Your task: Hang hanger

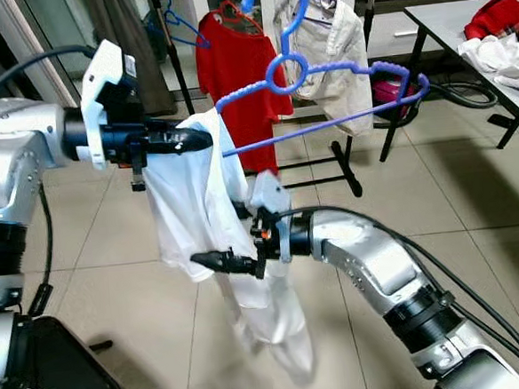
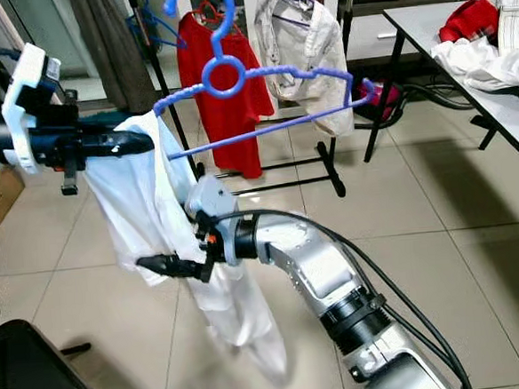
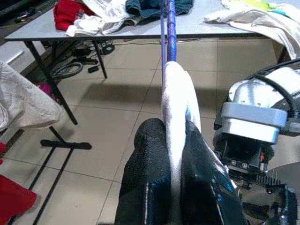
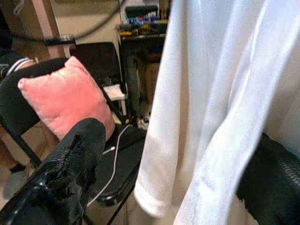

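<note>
Pinching one shoulder end of the blue hanger together with the white garment draped over it, the left pincer is clamped tight, cloth squeezed between its two fingers. The hanger juts out beyond that pincer to the right, hook uppermost and tilted, its far end unsupported. Below it the right pincer stands open, fingers spread with the hanging cloth running between them but nothing gripped. The hanger looks light and fairly stiff, though thin plastic held at one tip will likely flex and swing; the garment is soft and probably slippery (it could slide off the bare far arm). A steadier hold would be near the neck under the hook. Ahead of the pincers a red shirt and a pale jacket already hang, leaving a narrow gap between them, and the bench edge lies off to the right with open floor before it.
</note>
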